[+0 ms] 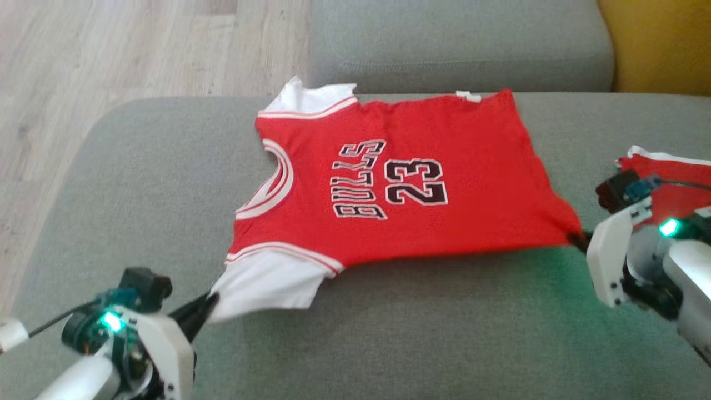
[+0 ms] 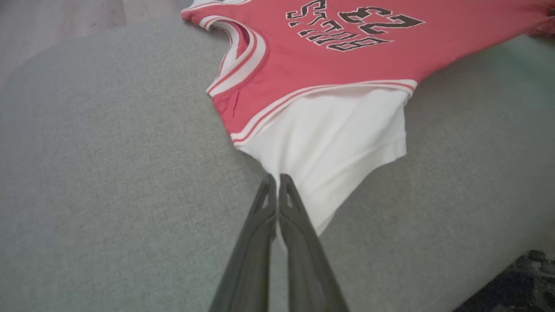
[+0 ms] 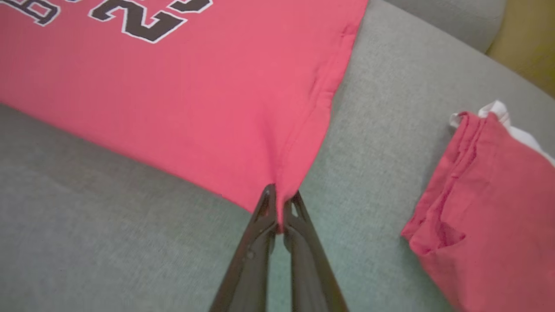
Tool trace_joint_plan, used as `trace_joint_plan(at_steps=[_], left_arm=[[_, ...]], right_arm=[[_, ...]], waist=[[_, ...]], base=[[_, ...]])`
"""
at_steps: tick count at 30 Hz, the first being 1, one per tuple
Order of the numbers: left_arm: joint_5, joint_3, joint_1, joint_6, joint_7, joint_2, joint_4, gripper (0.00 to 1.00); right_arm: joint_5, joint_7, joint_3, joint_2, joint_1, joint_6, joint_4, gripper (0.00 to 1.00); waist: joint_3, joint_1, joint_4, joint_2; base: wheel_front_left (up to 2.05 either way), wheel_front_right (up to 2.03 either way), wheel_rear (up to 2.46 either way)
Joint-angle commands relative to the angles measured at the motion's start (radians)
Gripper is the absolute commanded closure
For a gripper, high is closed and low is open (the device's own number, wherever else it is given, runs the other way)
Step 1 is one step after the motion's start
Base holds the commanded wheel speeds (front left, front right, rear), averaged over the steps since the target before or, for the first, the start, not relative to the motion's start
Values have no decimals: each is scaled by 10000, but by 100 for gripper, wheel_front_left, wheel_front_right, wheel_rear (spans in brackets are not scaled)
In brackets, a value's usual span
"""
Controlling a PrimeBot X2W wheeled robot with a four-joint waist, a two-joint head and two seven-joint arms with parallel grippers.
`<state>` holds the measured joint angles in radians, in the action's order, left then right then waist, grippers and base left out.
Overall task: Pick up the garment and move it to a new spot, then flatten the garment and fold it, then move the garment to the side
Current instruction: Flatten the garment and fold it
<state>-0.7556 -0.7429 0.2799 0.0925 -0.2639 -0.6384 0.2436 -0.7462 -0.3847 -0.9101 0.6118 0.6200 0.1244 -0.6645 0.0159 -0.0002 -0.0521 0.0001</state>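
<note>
near edge lifted and far part on the seat, the garment [image 1: 411,222] is pinched at its sleeve by left gripper [image 1: 210,303], at its hem by right gripper [image 1: 577,240].

Grey woven sofa seat [image 1: 389,333]: flat, rounded corner at left, faint green tint on the fabric toward the right. Back cushion [image 1: 461,50] is the same grey and runs along the seat's far edge, with a seam line along its front. Light wood-plank floor [image 1: 111,50] beyond the left corner. Yellow upholstered block [image 1: 661,44] far right, just beside the back cushion's end. Folded red cloth [image 1: 680,203] lies on the seat at right, a white edge showing at its far side; right wrist view shows stacked layers and hems. Dark mottled patch [image 2: 520,281] in the left wrist view's lower right corner, can't tell what.
</note>
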Motion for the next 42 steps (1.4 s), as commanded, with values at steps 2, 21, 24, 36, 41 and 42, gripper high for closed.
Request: trace_joint_plan(at_steps=[2,21,24,36,41,42], left_arm=[[-209,611,146,-371,-394,-858,-1075,100],[212,799,1421,-824,-799,-789,-1711,100],[313,815,1972,-708,-836,-639,-1393,100],[751,524,4231,-61,-1113,-4,755,100],[970,291,4849,108,-992,212,1664,100],[1032,232,4965,134,-949,253,1829,100]], right_arm=[[-626,-399,-113,672,-253,63,834,100],[-1058,-416,908,713,5,63,1665,100],[-1054,-331,1093,522,186,63,1589,100],[-503,244,1402,-318,1296,63,652,100],[-343,450,1268,-659,1612,63,188,100],[-316,461,1212,-716,1667,63,112,100]], waist=[[76,2,53,-1],[-765,2,141,-1],[-953,2,176,-1],[-1865,2,465,-1],[-2087,2,573,-1],[-2129,2,595,-1]], base=[[0,0,0],[0,0,0],[0,0,0],[0,0,0],[0,0,0],[0,0,0]])
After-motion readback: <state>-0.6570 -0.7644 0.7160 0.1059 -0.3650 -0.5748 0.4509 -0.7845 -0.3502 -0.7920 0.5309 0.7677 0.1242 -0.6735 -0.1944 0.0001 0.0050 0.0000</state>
